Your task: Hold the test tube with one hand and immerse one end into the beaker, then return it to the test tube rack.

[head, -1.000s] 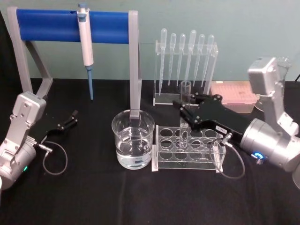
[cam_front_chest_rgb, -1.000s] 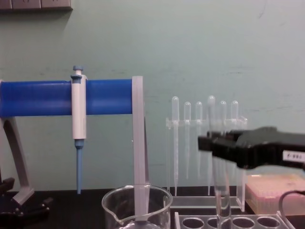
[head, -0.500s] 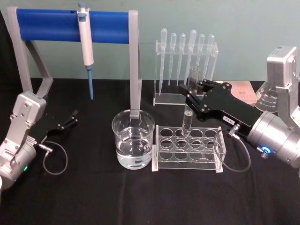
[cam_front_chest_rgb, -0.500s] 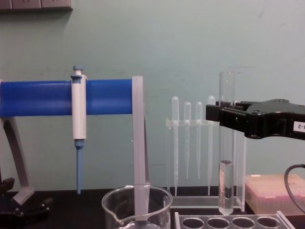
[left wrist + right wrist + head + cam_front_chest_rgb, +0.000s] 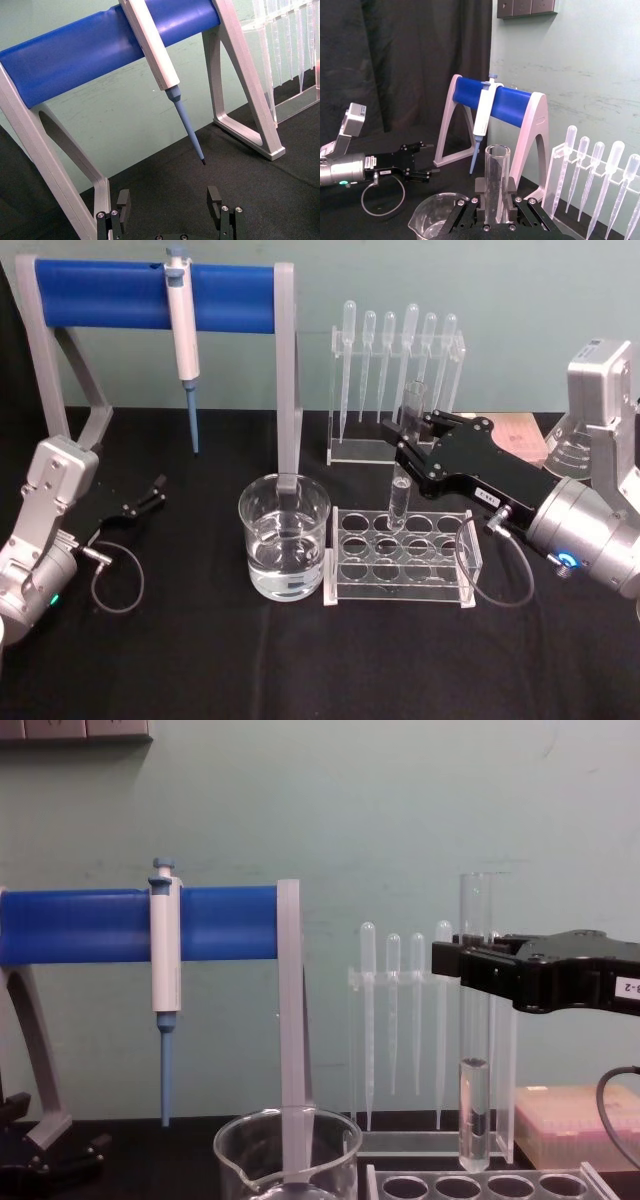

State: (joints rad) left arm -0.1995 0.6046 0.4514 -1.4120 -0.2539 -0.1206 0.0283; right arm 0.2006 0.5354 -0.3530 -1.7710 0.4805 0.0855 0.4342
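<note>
The test tube (image 5: 399,498) hangs upright with my right gripper (image 5: 408,445) shut on its upper part. Its round bottom is just above the clear tube rack (image 5: 345,580), with some liquid in its lower end (image 5: 474,1115). In the chest view the right gripper (image 5: 470,965) clamps the tube below its rim. The right wrist view shows the tube (image 5: 497,172) standing between the jaws. The beaker (image 5: 284,537), partly filled with clear liquid, stands left of the rack, apart from the tube. My left gripper (image 5: 152,495) rests open at the table's left side, fingers (image 5: 215,200) spread with nothing between them.
A blue-barred stand (image 5: 150,295) holds a white pipettor (image 5: 182,335) behind the beaker, and its grey leg (image 5: 288,390) stands right behind the beaker. A clear holder of plastic pipettes (image 5: 395,360) is behind the rack. A pink box (image 5: 575,1120) and a flask (image 5: 570,450) sit at the right.
The right gripper has lifted the test tube straight up out of the rack hole. Over the last half second it has barely moved. The left arm stayed still.
</note>
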